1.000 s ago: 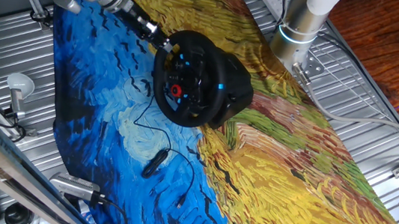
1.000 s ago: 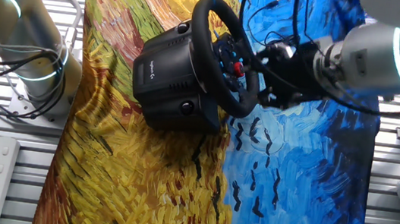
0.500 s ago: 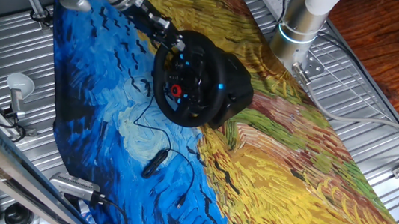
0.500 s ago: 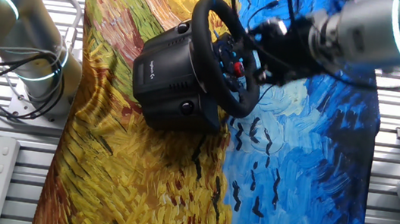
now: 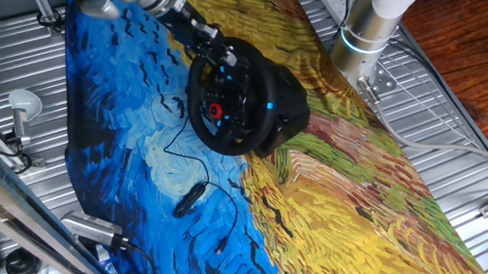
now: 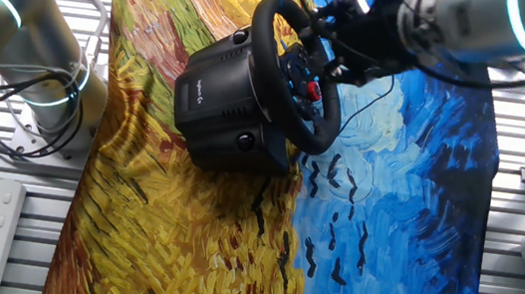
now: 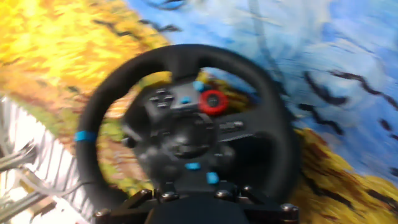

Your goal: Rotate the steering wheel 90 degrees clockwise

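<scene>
Success depends on the gripper (image 5: 207, 39), partly open, seating squarely on the far-left rim of the steering wheel (image 5: 230, 99), mid-cloth on its base, then following the rim's arc clockwise.

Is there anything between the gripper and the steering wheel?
No. In both fixed views the gripper is right at the steering wheel rim; contact is unclear.

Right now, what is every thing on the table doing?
steering wheel: tilted on its black base, blue buttons lit, red knob showing.
hand: at the wheel's upper rim; partly open.
small black cabled device: lying flat on the painted cloth, untouched.
painted cloth: spread flat.
</scene>
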Available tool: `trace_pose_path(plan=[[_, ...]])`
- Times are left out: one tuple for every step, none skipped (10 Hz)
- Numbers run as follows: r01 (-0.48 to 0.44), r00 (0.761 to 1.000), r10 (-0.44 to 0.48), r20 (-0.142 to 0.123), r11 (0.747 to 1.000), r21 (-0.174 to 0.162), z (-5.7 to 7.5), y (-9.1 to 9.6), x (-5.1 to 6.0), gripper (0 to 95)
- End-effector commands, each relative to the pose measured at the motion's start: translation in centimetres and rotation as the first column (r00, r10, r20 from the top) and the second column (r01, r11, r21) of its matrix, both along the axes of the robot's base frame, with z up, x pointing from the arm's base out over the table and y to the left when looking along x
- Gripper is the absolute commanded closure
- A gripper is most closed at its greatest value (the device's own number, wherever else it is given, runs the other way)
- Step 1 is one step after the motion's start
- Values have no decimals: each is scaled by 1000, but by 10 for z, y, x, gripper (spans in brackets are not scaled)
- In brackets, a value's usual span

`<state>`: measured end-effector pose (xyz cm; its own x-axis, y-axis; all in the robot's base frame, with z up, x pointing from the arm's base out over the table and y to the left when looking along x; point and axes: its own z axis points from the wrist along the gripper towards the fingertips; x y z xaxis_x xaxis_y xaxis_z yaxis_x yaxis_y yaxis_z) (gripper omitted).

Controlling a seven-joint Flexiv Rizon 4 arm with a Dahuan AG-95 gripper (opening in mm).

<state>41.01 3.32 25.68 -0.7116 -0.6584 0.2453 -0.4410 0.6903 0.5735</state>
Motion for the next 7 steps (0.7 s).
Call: trace_pose_path(plan=[[15,1000,-15,-14,999,42,0,13,-3,380],[22,1000,-22,-18,999,30,3,19,-5,380],[27,999,-27,-18,999,28,8,29,-9,380],[32,999,-31,-19,999,23,12,36,-13,380],[35,999,-35,-20,999,22,12,42,-14,570],[35,999,-35,-19,999,20,11,46,-14,570],[34,999,-33,-17,999,24,8,51,-14,570]])
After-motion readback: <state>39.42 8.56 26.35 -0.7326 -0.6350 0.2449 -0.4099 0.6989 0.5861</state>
